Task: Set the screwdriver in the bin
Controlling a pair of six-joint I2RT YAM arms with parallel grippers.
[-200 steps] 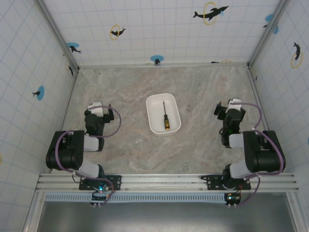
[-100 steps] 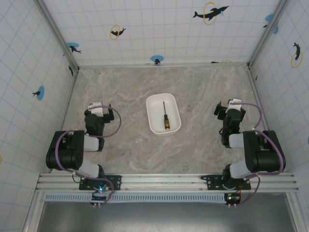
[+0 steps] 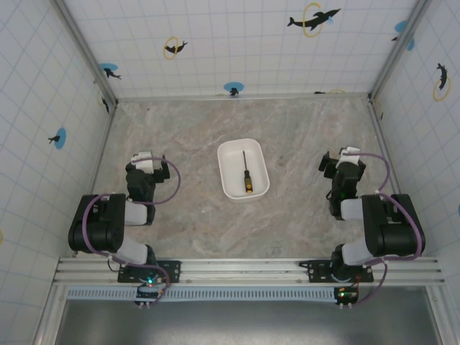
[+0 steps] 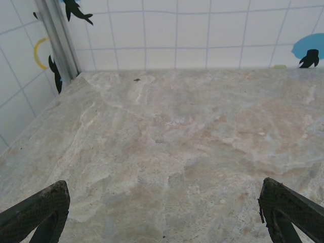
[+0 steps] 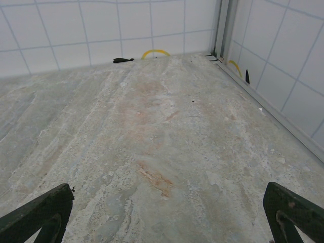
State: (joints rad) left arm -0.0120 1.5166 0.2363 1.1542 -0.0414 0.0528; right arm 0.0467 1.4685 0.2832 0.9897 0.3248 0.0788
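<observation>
From above, the bin (image 3: 231, 169) sits mid-table (image 3: 180, 122) with the screwdriver (image 3: 246, 175) lying inside it, handle toward the arms and shaft pointing at the back wall (image 3: 215, 36). The left gripper (image 3: 147, 159) and right gripper (image 3: 343, 157) sit to either side, each well apart from the bin with bare marble between. Their fingers are too small from up here to judge. Dolphin stickers (image 3: 313, 19) dot the tiles.

At the left wrist, two dark fingers (image 4: 35, 212) enter at the bottom corners, spread wide and holding nothing. Their lower parts are cut off by the frame. A metal post (image 4: 55, 35) stands in the far left corner.

At the right wrist, the fingers (image 5: 40, 212) are likewise wide apart and hold nothing, cropped at the bottom edge. A corner post (image 5: 225, 30) rises at the far right.
</observation>
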